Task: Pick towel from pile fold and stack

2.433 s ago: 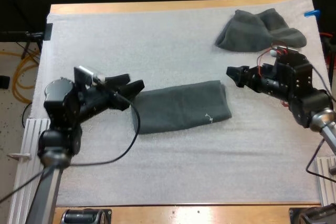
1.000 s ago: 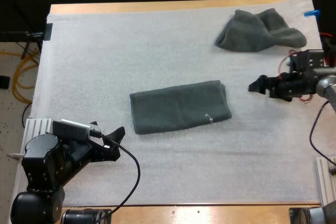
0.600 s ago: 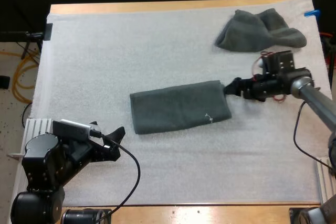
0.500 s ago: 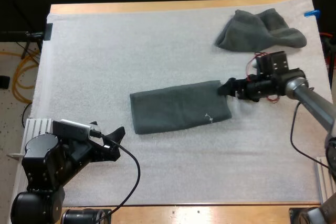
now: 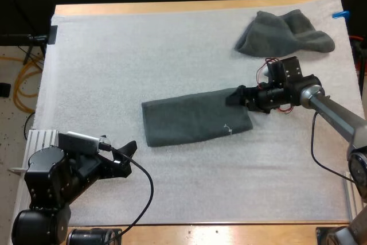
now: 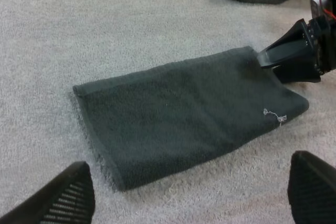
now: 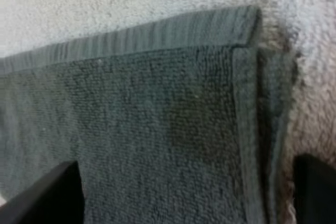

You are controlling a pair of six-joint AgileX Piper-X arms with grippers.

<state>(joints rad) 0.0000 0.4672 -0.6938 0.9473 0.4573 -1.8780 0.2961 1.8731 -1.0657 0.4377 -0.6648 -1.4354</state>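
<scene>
Right gripper (image 5: 236, 96), fingers spread, sits at the folded towel's (image 5: 192, 119) far right corner, crumpled towel (image 5: 284, 32) near beyond. Left gripper (image 5: 125, 158) gapes empty, well apart, over the mat (image 5: 189, 193).

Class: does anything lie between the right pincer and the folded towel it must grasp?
Nothing visible does. The right pincer is at the folded towel's far right corner, with its fingers apart over the hem. The crumpled towel lies farther back on the mat, off that path.
</scene>
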